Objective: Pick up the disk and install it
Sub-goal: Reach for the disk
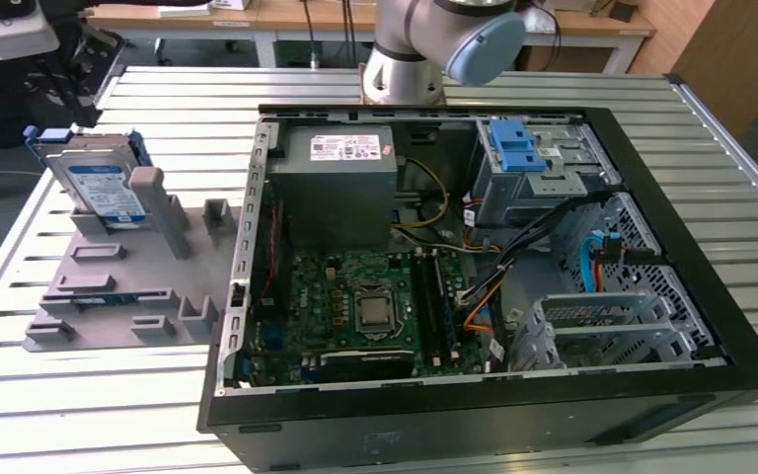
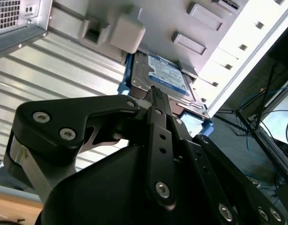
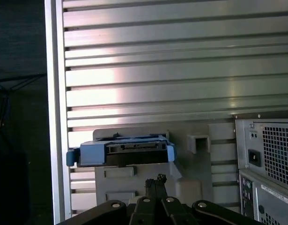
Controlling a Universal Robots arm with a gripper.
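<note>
- The end effector (image 3: 155, 181) has its fingers pressed together with nothing between them. In both wrist views its tips point toward the disk (image 2: 167, 75) and stay apart from it.
- The disk stands on edge, tilted, in a grey holder (image 1: 103, 296), with a blue bracket round its edges.
- The holder rests on the slatted metal worktop (image 1: 90, 395), at the exterior view's left of the open computer case (image 1: 485, 415).

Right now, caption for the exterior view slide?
Disk on edge in the grey fixture, beside the open PC case, not yet installed.
</note>
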